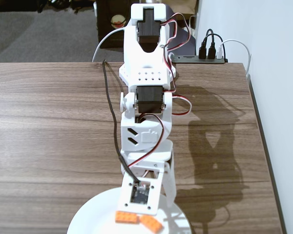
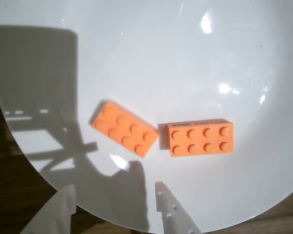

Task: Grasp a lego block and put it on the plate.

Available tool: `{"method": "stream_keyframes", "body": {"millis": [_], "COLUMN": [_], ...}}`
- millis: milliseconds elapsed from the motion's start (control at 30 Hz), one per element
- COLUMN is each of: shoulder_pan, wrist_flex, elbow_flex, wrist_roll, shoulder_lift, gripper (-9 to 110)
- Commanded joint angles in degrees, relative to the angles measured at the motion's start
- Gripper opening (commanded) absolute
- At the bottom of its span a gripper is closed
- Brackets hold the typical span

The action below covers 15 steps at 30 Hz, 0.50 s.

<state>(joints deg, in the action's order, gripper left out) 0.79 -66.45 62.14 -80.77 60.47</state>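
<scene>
Two orange lego blocks lie flat on the white plate [image 2: 185,63]. In the wrist view one lego block [image 2: 126,128] sits tilted at the centre and the other lego block [image 2: 201,138] lies straight just right of it, almost touching. My gripper [image 2: 115,192] hangs above the plate's rim, open, with nothing between its white fingers [image 2: 173,212]. In the fixed view the arm reaches toward the camera over the plate [image 1: 90,217], and both blocks, one [image 1: 126,217] and another [image 1: 152,224], show below the wrist.
The plate rests on a brown wood-grain table [image 1: 49,126]. A power strip with plugs [image 1: 210,52] lies at the table's far edge. The table's right edge [image 1: 263,146] runs beside a white wall.
</scene>
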Motion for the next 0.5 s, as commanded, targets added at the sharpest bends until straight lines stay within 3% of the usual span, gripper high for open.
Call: {"method": "stream_keyframes", "body": {"millis": [0, 467], "shoulder_pan": [-0.18, -0.62], "wrist_flex": [-0.35, -4.39], "elbow_flex": [-2.64, 1.23], "wrist_roll": [0.44, 0.79], "shoulder_lift": [0.53, 8.09], "gripper": [22, 22]}}
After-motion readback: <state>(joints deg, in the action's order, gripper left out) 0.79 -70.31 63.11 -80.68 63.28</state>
